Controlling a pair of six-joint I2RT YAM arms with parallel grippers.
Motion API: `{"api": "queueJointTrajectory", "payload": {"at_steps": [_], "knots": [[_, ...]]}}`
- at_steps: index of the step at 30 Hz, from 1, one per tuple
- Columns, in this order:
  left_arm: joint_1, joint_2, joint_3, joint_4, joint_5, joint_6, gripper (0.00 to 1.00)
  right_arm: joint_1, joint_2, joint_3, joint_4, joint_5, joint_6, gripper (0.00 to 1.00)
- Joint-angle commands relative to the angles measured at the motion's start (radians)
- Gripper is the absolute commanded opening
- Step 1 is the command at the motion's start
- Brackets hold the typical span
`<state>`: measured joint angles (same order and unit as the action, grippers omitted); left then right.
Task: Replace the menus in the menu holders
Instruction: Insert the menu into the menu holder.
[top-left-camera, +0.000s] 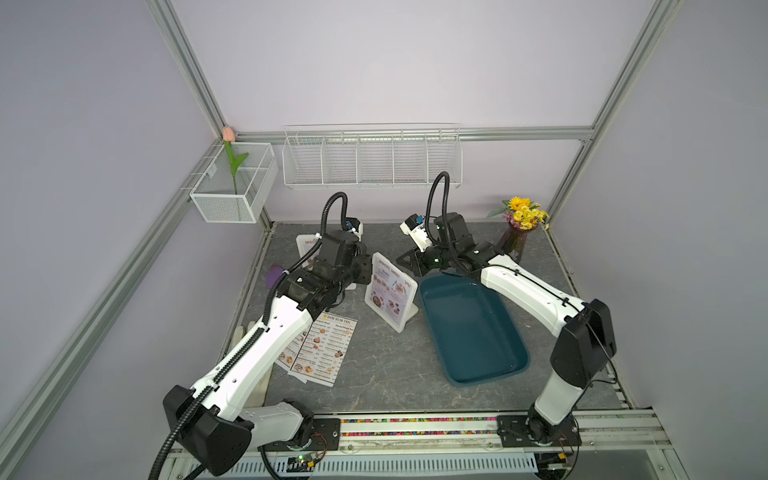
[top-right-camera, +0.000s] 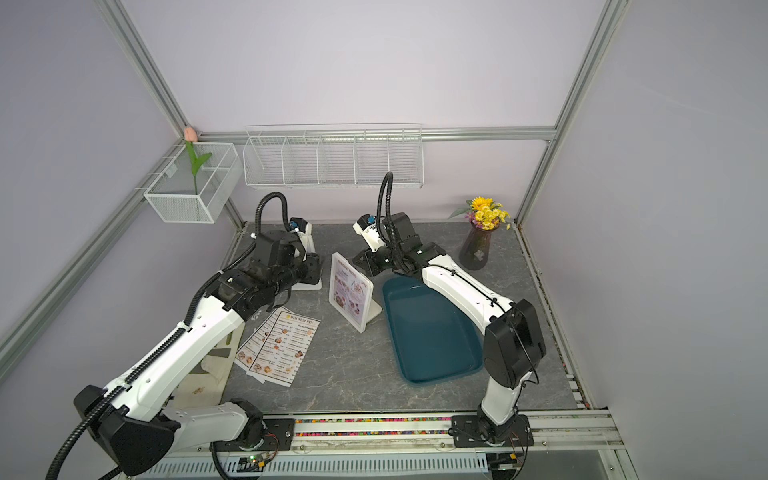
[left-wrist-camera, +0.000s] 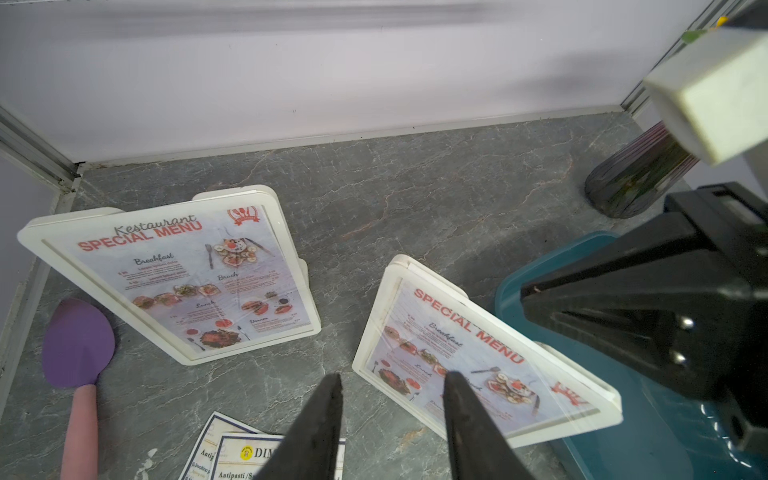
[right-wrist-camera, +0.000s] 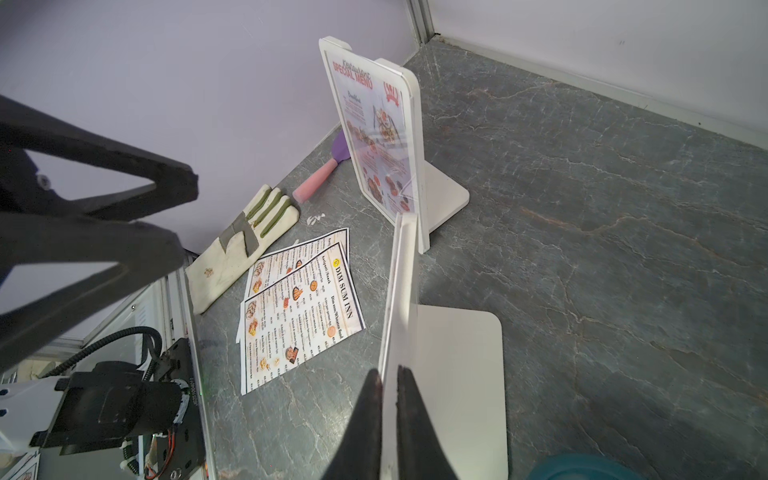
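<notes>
Two white menu holders stand on the table, each showing a red "SPECIAL MENU" sheet. One holder (left-wrist-camera: 187, 282) is at the back left. The other holder (top-left-camera: 388, 297) is in the middle beside the tray. My right gripper (right-wrist-camera: 389, 372) is shut on the middle holder's (right-wrist-camera: 401, 291) thin upper edge. I cannot tell whether it pinches the frame or the sheet inside. Two "DIM SUM INN" menus (top-left-camera: 322, 349) lie overlapped and flat at the front left. My left gripper (left-wrist-camera: 392, 378) hangs open and empty above the bare table, between those menus (left-wrist-camera: 232, 453) and the middle holder (left-wrist-camera: 478, 340).
A teal tray (top-left-camera: 473, 332) lies right of the middle holder, under my right arm. A purple spatula (left-wrist-camera: 79, 345) and a cream glove (right-wrist-camera: 245, 241) lie by the left edge. A vase of yellow flowers (top-left-camera: 515, 245) stands at the back right. Wire baskets (top-left-camera: 370, 158) hang on the walls.
</notes>
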<state>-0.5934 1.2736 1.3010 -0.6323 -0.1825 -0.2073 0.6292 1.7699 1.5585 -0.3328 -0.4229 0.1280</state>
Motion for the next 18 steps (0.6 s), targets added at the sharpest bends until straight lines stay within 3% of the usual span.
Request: {"api": "queueJointTrajectory", "payload": {"at_steps": [1, 7, 18], "knots": [[0.007, 0.04, 0.059, 0.022, 0.025, 0.009, 0.48, -0.003, 0.003, 0.02, 0.028, -0.03, 0.008, 0.12], [0.007, 0.107, 0.073, 0.088, 0.039, 0.02, 0.57, 0.001, -0.006, -0.005, 0.036, -0.038, 0.019, 0.11], [0.008, 0.235, 0.07, 0.17, -0.008, 0.066, 0.59, -0.01, -0.099, -0.078, 0.032, 0.013, 0.031, 0.12]]}}
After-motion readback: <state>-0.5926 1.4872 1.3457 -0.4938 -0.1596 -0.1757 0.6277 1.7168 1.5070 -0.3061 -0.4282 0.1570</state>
